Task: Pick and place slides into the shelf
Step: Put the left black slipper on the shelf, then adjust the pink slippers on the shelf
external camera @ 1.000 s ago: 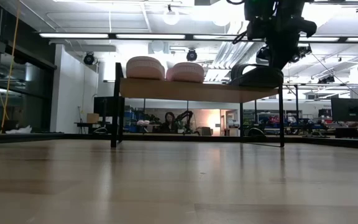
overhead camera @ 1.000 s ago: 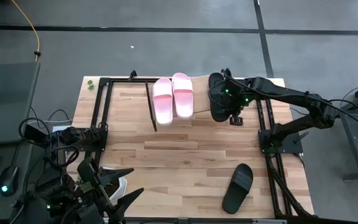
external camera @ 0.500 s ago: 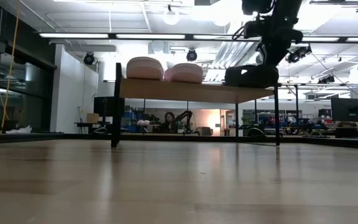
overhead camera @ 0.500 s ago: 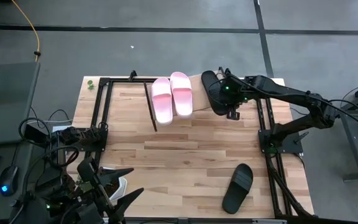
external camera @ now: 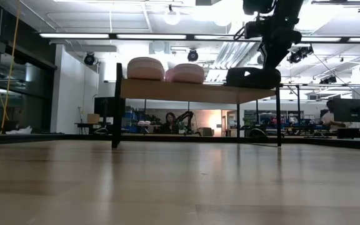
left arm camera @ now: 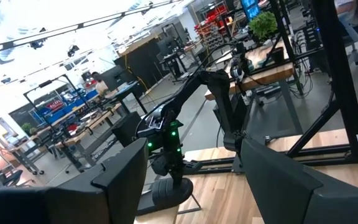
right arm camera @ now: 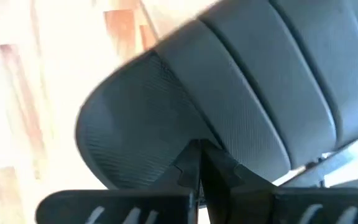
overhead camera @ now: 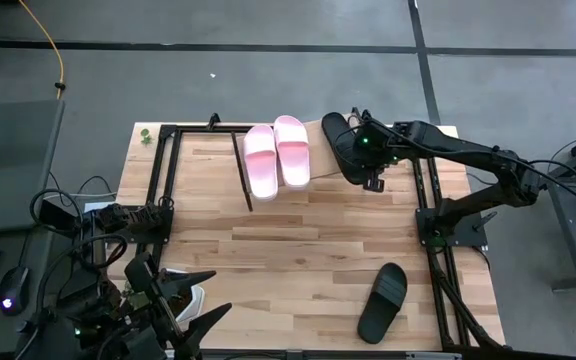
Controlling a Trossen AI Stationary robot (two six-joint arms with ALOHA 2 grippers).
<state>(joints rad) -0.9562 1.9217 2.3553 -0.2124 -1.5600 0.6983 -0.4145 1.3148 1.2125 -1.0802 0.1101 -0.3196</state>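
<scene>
Fingers, left gripper [overhead camera: 200, 322]: spread apart, nothing held, parked high above the near left corner of the worktop [overhead camera: 298, 250].

Fingers, right gripper [overhead camera: 368, 160]: pressed together on the edge of a black slide [overhead camera: 341, 147], seen in the right wrist view as two dark fingers [right arm camera: 197, 171] meeting on the ribbed black sole [right arm camera: 185, 106]. The right arm is stretched in from the right side over the far edge of the worktop.

Shelf [external camera: 192, 91]: a light-wood panel on thin black frame legs, standing at the far middle of the worktop.

Contents of the shelf, left to right:
- Pale pink slide [overhead camera: 261, 160], lying flat.
- Second pale pink slide [overhead camera: 294, 150], just beside the first, touching or nearly so.
- A black slide, at the right end of the panel; in the low view it is seen level with the shelf top [external camera: 252, 77], with the gripper above it. Whether it rests fully on the panel cannot be told.

Elsewhere on the worktop:
- Second black slide [overhead camera: 382, 302], lying loose near the front right, well apart from the shelf.
- Black frame rails [overhead camera: 163, 185] along the left side.

Beyond the worktop: a seated person [external camera: 169, 120] is seen far off under the shelf.
</scene>
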